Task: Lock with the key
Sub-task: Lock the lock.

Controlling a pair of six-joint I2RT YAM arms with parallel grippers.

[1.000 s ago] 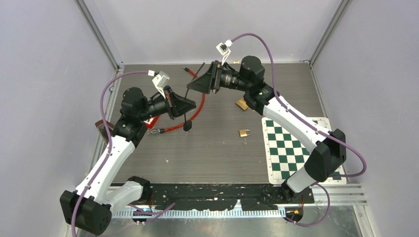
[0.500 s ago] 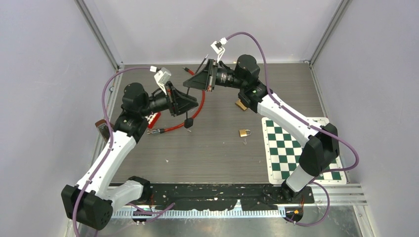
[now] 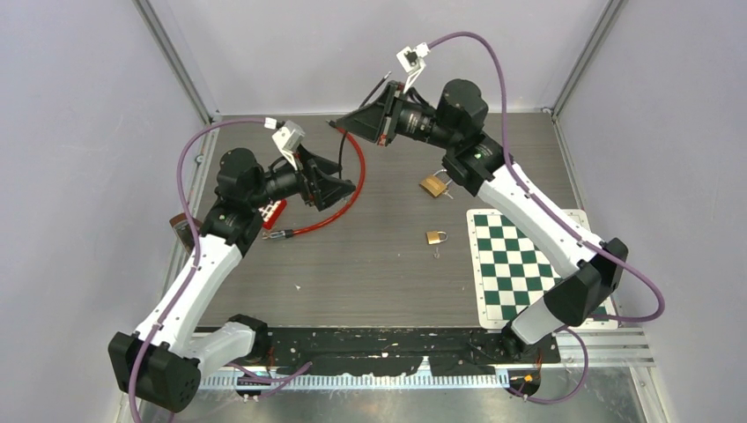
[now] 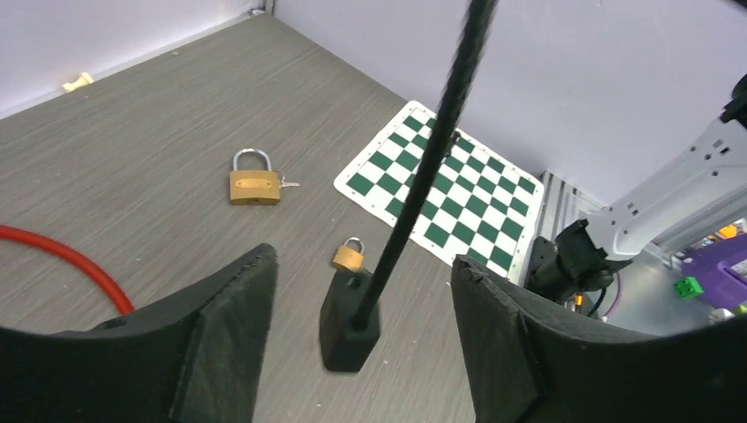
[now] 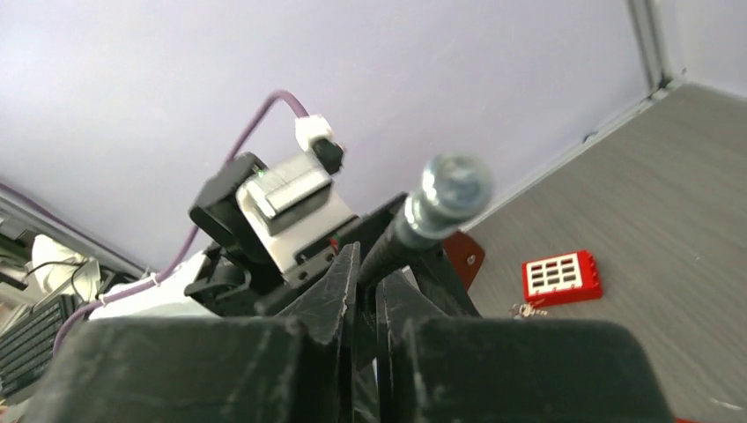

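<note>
Glossy brass padlock [image 4: 255, 188] on matt wood-grain table [image 4: 159, 115].

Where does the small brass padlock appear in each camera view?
Top external: the small brass padlock lies right of centre, just left of the chessboard mat.
Left wrist: just below centre, near the mat's lower left edge.
Right wrist: not in it.
Shared landmark: the chessboard mat, seen in the top and left wrist views only.

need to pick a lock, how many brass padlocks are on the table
2. The larger padlock lies by the right arm; the smaller padlock lies nearer, left of the chess mat. Others may be hidden.
</note>
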